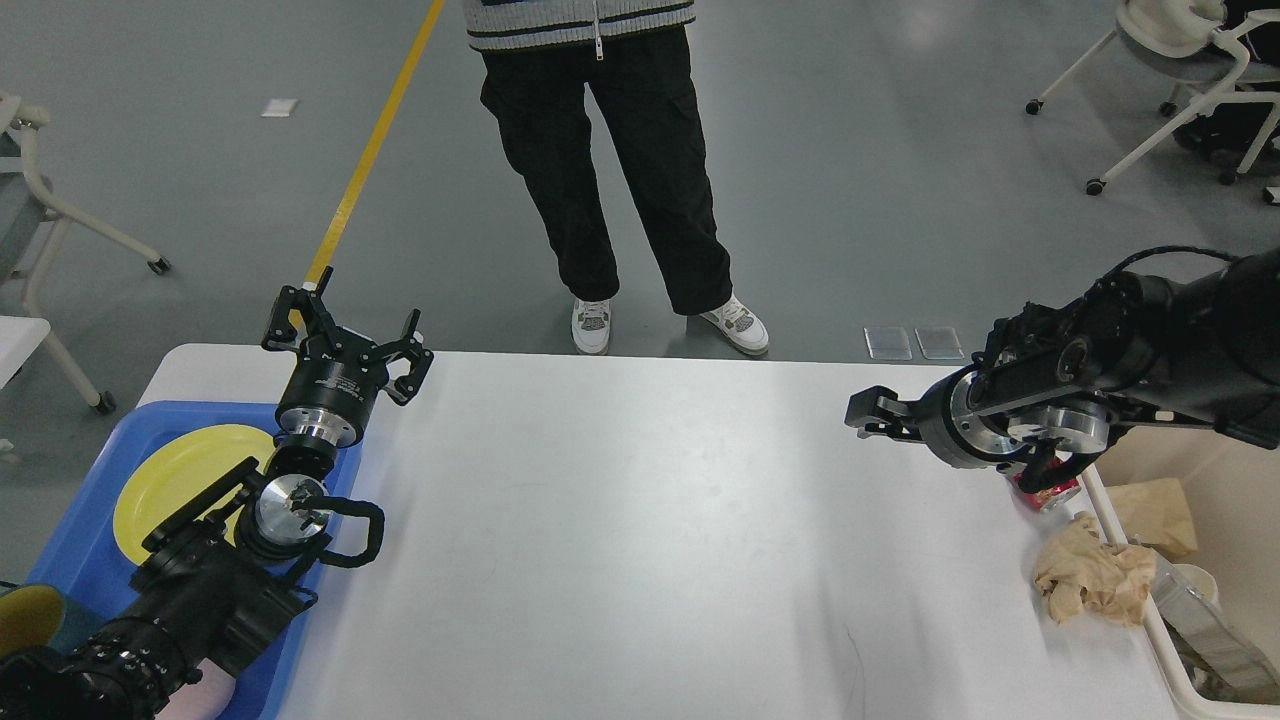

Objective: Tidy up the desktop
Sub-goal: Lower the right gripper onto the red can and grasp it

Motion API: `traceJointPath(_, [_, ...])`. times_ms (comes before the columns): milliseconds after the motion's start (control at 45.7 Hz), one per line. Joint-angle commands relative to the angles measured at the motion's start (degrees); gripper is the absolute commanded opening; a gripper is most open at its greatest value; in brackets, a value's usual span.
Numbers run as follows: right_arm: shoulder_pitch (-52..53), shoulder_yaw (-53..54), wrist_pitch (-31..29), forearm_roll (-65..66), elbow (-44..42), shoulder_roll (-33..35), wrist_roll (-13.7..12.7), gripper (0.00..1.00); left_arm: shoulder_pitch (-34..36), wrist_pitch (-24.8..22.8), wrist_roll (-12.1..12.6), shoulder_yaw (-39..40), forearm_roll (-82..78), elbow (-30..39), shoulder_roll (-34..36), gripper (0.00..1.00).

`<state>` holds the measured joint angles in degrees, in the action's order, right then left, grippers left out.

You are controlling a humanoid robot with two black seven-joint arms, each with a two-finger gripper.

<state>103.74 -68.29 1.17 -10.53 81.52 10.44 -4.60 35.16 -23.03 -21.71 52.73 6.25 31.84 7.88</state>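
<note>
From the head view, the white counter (640, 540) filled the lower middle of the scene, running from the blue tray (70, 540) at its left end to the cream bin (1200, 690) against its right edge.

The left gripper (345, 335) stood over the tray's far right corner, near the counter's back edge, its fingers (290, 315) spread apart and holding nothing. A yellow plate (180, 470) lay in the tray, partly covered by the left arm.

The right arm came in from the right, above the bin, and the right gripper (868, 415) hung over the counter's right part, pointing left. It was seen dark and nearly side-on, so I could not tell whether its fingers were spread or pressed together. Its wrist hid most of a crushed red can (1045, 495), of which only a small piece showed beneath. Just in front of the can, a crumpled brown paper (1090, 580) lay on the counter, touching the bin's rim. Inside the bin lay another brown paper (1160, 515) and some clear plastic (1200, 620).

A person (620, 170) in black trousers stood on the grey floor beyond the counter's far edge. A yellow line (375, 140) crossed the floor, and wheeled chairs (1190, 90) stood far right.
</note>
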Motion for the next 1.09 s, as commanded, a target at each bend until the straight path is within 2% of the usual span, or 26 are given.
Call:
traceJointPath(0, [-9.2, -0.5, 1.1, 0.1, -10.8, 1.7, -0.4, 1.00, 0.0, 0.0, 0.0, 0.0, 0.0, 0.1, -0.1, 0.99])
traceJointPath(87, [-17.4, -0.7, 3.7, 0.9, -20.4, 3.2, -0.4, 1.00, 0.0, 0.0, 0.0, 0.0, 0.0, 0.0, 0.0, 0.99])
traceJointPath(262, [-32.7, -1.3, 14.9, 1.1, -35.2, 3.4, -0.1, 1.00, 0.0, 0.0, 0.0, 0.0, 0.0, 0.1, -0.1, 1.00])
traceJointPath(590, [-49.9, -1.6, 15.5, 1.0, -57.9, 1.2, 0.3, 1.00, 0.0, 0.0, 0.0, 0.0, 0.1, 0.1, -0.1, 0.99])
traceJointPath(875, [-52.9, -0.4, 15.5, 0.0, -59.4, -0.6, 0.4, 1.00, 0.0, 0.0, 0.0, 0.0, 0.0, 0.1, -0.1, 0.99])
traceJointPath(1071, [-54.1, -0.3, 15.3, -0.4, -60.4, -1.0, 0.3, 0.83, 0.0, 0.0, 0.0, 0.0, 0.0, 0.1, -0.1, 1.00])
